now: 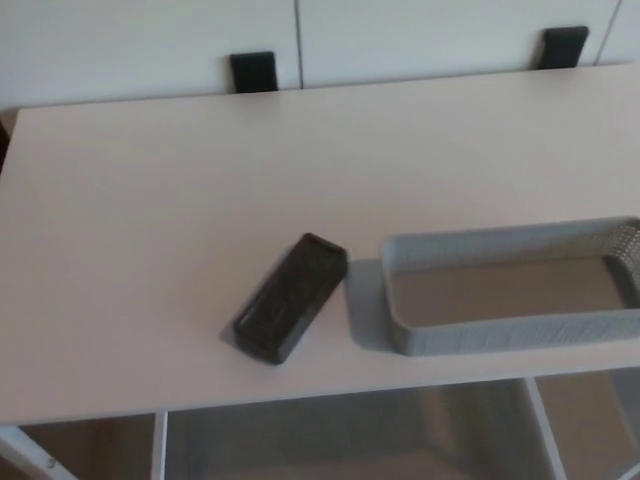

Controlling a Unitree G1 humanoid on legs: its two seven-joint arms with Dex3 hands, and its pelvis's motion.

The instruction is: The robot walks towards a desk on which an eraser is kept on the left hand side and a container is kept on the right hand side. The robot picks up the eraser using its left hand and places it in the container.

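- We see no robot hand from the head view: neither the left nor the right one shows, so we cannot tell whether their fingers are apart or together.
- The eraser [291,311] lies flat on the pale tabletop [150,200], close to the near edge and a little left of centre. It is a dark oblong block, turned on a diagonal, with its far end pointing right and its near end pointing left.
- The container [510,335] is a shallow grey tray with a perforated wall, standing just beside the eraser on the right. A narrow strip of bare tabletop separates them, and the tray looks empty.
- We judge the step in hand to be the approach and the reach: nothing is grasped yet, and the eraser is still outside the tray.
- To do it well, we want to stand square to the near edge, so the left arm can come in over the eraser without stretching.
- The thumb and fingers should close across the eraser's short width, so the wrist probably needs turning to match the diagonal.
- We would come down from above rather than sweep in from the side, since a sideways push could slide the block into the tray wall or off the near edge.
- The lift need only clear the low rim, and the carry to the right is short.
- Two dark blocks [252,72] at the far edge play no part.
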